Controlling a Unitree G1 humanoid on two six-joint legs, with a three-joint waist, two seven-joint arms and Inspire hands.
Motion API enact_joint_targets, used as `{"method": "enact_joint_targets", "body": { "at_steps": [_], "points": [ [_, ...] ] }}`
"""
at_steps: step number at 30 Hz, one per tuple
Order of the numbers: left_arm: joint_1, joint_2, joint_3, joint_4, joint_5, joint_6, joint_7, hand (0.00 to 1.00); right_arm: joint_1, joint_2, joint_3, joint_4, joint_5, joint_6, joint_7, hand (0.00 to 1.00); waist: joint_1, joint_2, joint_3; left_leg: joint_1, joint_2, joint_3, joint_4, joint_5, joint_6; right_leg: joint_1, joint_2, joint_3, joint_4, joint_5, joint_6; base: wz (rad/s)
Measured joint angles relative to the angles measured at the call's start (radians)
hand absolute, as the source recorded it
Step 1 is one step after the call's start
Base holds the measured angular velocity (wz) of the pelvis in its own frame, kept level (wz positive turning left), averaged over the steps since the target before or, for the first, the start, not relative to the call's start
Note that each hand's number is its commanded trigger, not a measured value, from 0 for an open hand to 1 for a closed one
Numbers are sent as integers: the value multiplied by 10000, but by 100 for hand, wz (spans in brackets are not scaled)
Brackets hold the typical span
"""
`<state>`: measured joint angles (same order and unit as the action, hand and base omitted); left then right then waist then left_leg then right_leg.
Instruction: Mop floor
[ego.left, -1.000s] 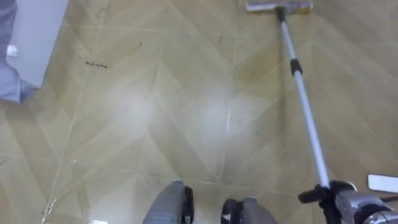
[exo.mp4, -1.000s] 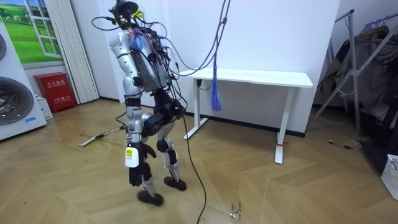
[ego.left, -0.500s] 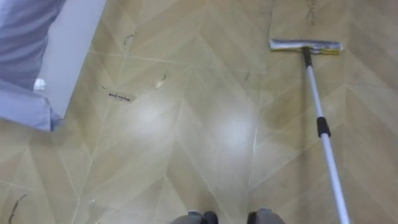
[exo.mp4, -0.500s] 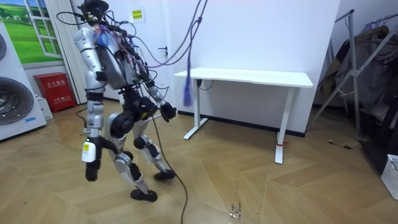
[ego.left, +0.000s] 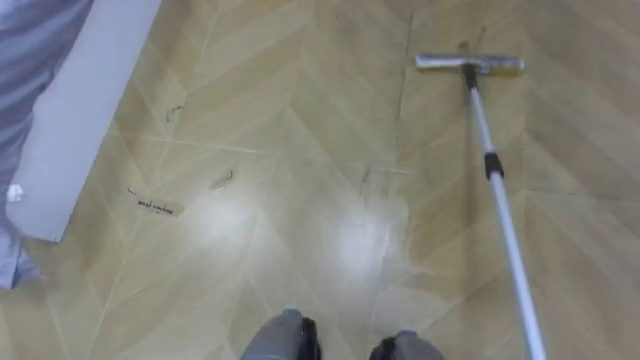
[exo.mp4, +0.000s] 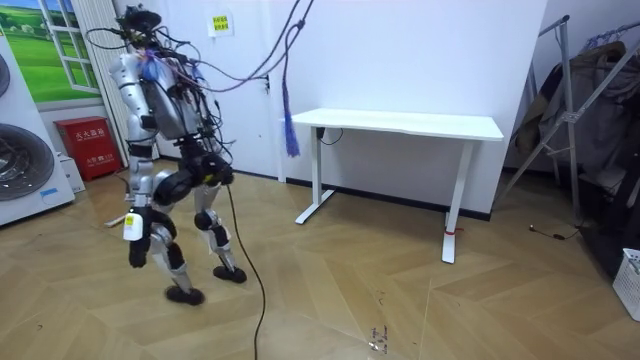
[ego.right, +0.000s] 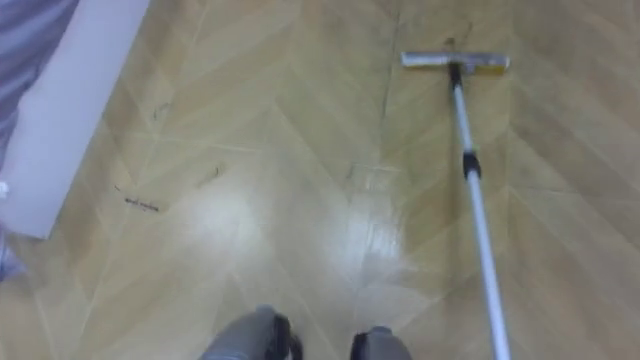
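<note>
**Left hand**: hangs beside the thigh on the side nearer the room camera. Fingers are slack and straight and carry nothing. Judged spare, since the stroke looks one-handed.

**Right hand**: I cannot tell whether it is clenched on the pole. A hold is likely, because the pole leaves the eye views at the lower right, the right arm's side.

**Mop pole**: slants forward from that edge, with a dark collar partway along. The low slant probably keeps the head pressed down.

**Mop head**: lies flat on the floor, well ahead of the feet. It sits crosswise to the pole, so it wipes at full width.

**Dark scuffs**: lie left of the mop's line and well apart from the head. Judged not yet wiped.

**White panel**: bounds the floor at the left.

**Counter**: white, set against the wall, well apart from the robot.
</note>
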<state>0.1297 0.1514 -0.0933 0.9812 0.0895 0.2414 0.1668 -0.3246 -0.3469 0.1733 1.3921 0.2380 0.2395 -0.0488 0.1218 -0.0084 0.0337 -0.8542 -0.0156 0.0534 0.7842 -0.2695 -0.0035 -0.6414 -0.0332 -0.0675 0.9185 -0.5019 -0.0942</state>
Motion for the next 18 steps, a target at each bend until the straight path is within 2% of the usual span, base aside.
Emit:
{"method": "enact_joint_targets", "body": {
  "at_steps": [1, 2, 3, 4, 5, 6, 7, 8, 9, 10, 11, 12, 14, 15, 16, 17, 18],
  "points": [
    [23, 67, 48, -7, 0, -30, -49, 0, -162, -33, 2, -2, 67, 10, 91, 100, 31, -80, -57, 113, -125, 11, -447, 609, 162, 397, -16, 101, -145, -217, 141, 10],
    [16, 82, 49, -9, 0, -62, -64, 0, -179, -65, 1, -7, 156, 8, 142, 100, 69, -111, -84, 228, -157, 20, -541, 768, 282, 587, -33, 122, -266, -276, 193, 18],
    [-59, 131, 49, -14, -19, -125, -151, 0, -130, -129, 0, -2, 382, 10, 272, 100, 66, -200, -114, 492, -188, 204, -559, 792, 532, 940, -107, 146, -499, -409, 336, 27],
    [-196, 174, 29, 35, -7, -178, -255, 0, 39, -160, 1, 1, 566, 9, 352, 100, 25, -270, -98, 685, -259, 348, -460, 614, 803, 1159, -240, 186, -450, -462, 446, 32],
    [-248, 179, 16, 59, 12, -206, -272, 0, 173, -171, 5, 15, 645, 3, 398, 100, 14, -291, -110, 760, -330, 365, -370, 455, 873, 1188, -318, 190, -289, -430, 510, 24],
    [-286, 159, 15, 57, 22, -259, -298, 0, 476, -191, 20, 65, 661, 7, 496, 100, 71, -271, -110, 934, -347, 482, -110, 46, 1001, 1129, -429, 196, 289, -211, 901, 0],
    [-285, 138, 36, 17, 26, -300, -307, 0, 895, -191, 30, 146, 637, -4, 572, 100, 147, -205, -136, 1165, -380, 497, 110, -344, 1069, 1022, -535, 160, 957, 177, 1126, -3],
    [-285, 135, 36, 11, 25, -304, -308, 0, 1061, -191, 28, 262, 613, -4, 577, 100, 140, -145, -131, 1323, -416, 467, 154, -536, 1101, 980, -527, 108, 1327, 457, 1161, 3],
    [-285, 125, 29, -111, 42, -296, -302, 0, 1504, -200, 30, 479, 621, -3, 527, 100, 68, 63, -153, 1604, -510, 340, 164, -840, 1159, 796, -517, 172, 2024, 930, 1215, 11],
    [-288, 106, 27, -224, 33, -322, -275, 0, 1981, -185, 27, 494, 633, 12, 350, 100, 77, 282, -153, 1767, -496, 249, 145, -1025, 1179, 386, -461, 278, 2349, 913, 1236, 8],
    [-289, 99, 26, -274, 33, -333, -250, 0, 2199, -149, 26, 489, 632, 10, 241, 100, 69, 377, -168, 1818, -484, 231, 97, -1083, 1186, 61, -425, 335, 2369, 859, 1225, 0],
    [-291, 83, -2, -305, 39, -328, -202, 0, 2608, -43, 32, 488, 630, 10, 87, 100, -57, 573, -179, 1989, -483, 195, -67, -1159, 1185, -604, -359, 451, 2109, 784, 1162, 0],
    [-261, 54, -10, -244, 80, -264, -199, 0, 3173, 232, 16, 494, 630, 10, -39, 100, -144, 730, -214, 2364, -473, 191, -424, -1230, 1091, -1380, -382, 522, 798, 858, 1072, 0],
    [-139, 46, -2, -261, 123, -224, -205, 0, 3543, 437, 11, 496, 632, 10, -28, 100, -293, 771, -245, 2645, -455, 163, -566, -1342, 989, -1614, -421, 543, -529, 1209, 1004, 6],
    [-30, 28, 81, -277, 130, -167, -221, 0, 3863, 624, -11, 478, 572, 12, -19, 100, -411, 793, -225, 2935, -425, 107, -517, -1648, 839, -1655, -514, 455, -1321, 1980, 886, 12],
    [7, -14, 118, -224, 120, -67, -226, 0, 4015, 695, -27, 461, 433, 17, -23, 100, -473, 785, -232, 3025, -390, 9, -379, -1831, 731, -1577, -550, 320, -1336, 2224, 830, 0],
    [75, -119, 107, -92, 111, 38, -256, 0, 4183, 761, -72, 445, 277, 17, -25, 100, -498, 908, -322, 3154, -203, -148, -128, -2118, 481, -1354, -447, -35, -1277, 2225, 585, -5]
  ]
}}
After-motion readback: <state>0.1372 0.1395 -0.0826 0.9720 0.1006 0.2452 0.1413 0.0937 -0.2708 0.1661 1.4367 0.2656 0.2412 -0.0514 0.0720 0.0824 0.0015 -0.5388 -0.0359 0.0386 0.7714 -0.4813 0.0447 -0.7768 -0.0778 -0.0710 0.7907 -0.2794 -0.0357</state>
